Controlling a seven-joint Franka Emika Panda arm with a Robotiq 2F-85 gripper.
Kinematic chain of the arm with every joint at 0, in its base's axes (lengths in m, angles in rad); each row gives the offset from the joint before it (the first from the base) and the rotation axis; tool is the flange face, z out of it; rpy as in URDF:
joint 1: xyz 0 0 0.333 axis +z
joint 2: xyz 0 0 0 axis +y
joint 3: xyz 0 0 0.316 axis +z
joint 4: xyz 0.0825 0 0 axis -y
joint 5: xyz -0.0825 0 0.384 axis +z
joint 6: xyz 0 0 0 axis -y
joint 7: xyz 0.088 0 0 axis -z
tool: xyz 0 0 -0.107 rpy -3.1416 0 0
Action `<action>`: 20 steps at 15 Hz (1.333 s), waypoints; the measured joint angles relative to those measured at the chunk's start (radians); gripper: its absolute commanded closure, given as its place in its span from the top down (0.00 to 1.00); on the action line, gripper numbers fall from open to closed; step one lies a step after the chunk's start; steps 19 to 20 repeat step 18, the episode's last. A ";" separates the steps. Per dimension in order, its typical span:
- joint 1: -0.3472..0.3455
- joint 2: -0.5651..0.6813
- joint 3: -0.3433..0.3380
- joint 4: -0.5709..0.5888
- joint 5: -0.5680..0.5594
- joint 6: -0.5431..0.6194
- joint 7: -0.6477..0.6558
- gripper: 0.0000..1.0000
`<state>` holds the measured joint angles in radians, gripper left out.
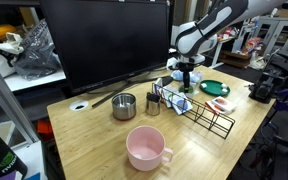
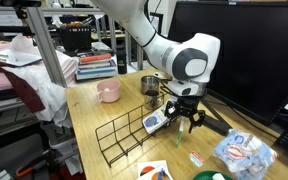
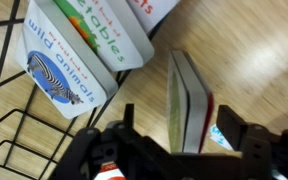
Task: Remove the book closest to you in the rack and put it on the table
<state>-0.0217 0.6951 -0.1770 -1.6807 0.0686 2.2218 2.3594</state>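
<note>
One book, red along one side, stands on its edge on the bare wood of the tabletop in the wrist view, right between the jaws. The jaws are spread wide, one on each side of it with a gap showing on both sides, and nothing is gripped. To its left sits the black wire rack, and three more books lean across the wires: a zebra-fronted one, a vegetables one and one with red lettering. Whether the upright book touches the rack, I cannot tell. In both exterior views the arm hangs over one end of the rack. Elsewhere on the tabletop, well apart from the action, are a pink mug, a metal pot and a green plate.
</note>
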 measured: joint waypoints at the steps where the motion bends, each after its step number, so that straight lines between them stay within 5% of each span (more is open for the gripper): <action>1: 0.000 0.000 0.000 0.000 0.000 0.001 0.000 1.00; 7: 0.001 -0.058 0.000 -0.029 0.001 0.068 -0.003 1.00; 15: 0.009 -0.324 0.052 -0.292 0.053 0.265 -0.094 1.00; 20: 0.003 -0.329 0.053 -0.309 0.055 0.282 -0.103 1.00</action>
